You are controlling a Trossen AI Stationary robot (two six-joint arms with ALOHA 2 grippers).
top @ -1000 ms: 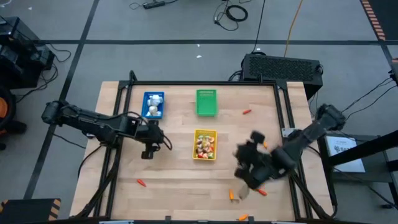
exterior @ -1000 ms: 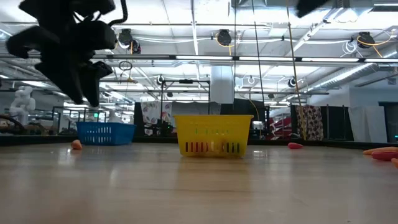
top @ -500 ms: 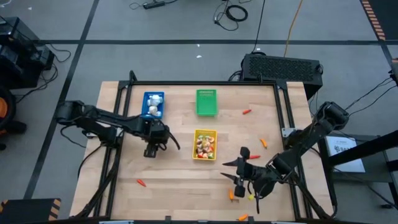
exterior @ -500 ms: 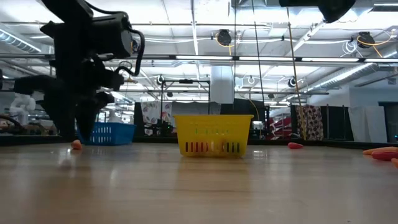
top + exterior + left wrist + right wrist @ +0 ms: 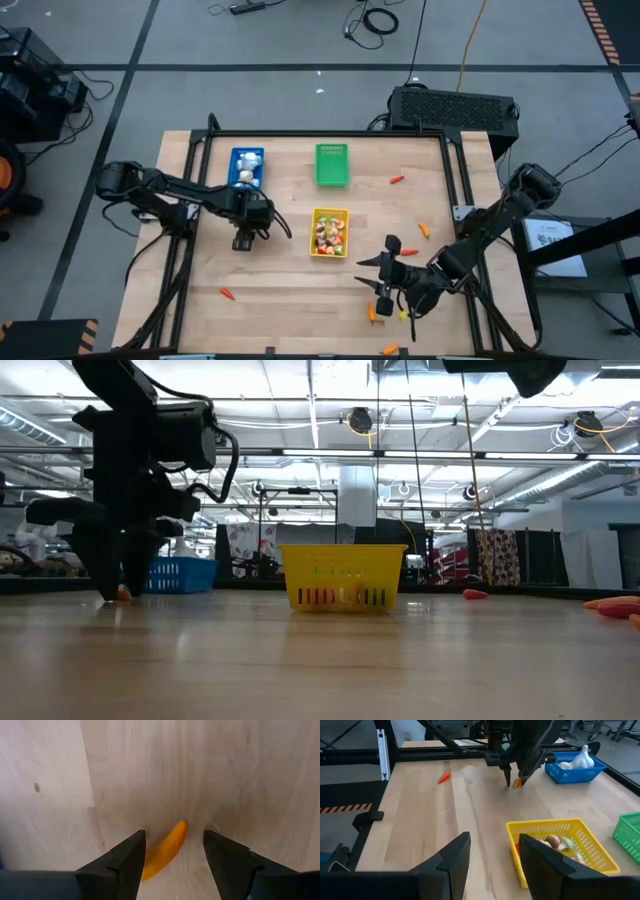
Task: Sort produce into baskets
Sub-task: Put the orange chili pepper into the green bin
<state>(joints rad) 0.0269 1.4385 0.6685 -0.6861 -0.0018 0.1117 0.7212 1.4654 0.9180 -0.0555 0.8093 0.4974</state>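
My left gripper (image 5: 243,241) points straight down at the table, left of the yellow basket (image 5: 330,232). It is open, with one finger on each side of a small orange carrot-like piece (image 5: 167,849) that lies flat on the wood. My right gripper (image 5: 376,272) hangs open and clear above the table's near right part, slanting toward the left. The yellow basket holds several mixed pieces. The blue basket (image 5: 246,168) holds white bulbs. The green basket (image 5: 332,164) stands at the far middle. My left gripper's fingers (image 5: 131,856) stand down at the table on either side of the orange piece, which lies aslant between them. Its lower end runs behind one finger. Whether that finger touches it I cannot tell.
Loose orange pieces lie at the far right (image 5: 397,181), right of the yellow basket (image 5: 424,230), near left (image 5: 228,294) and under my right arm (image 5: 373,313). Another lies at the near edge (image 5: 391,350). Bare wood spreads between the baskets and the near edge.
My left gripper has sunk to the table and tipped to point straight down, its fingers now around the orange piece. My right gripper has swung from pointing down to slanting toward the table's left, then kept still.
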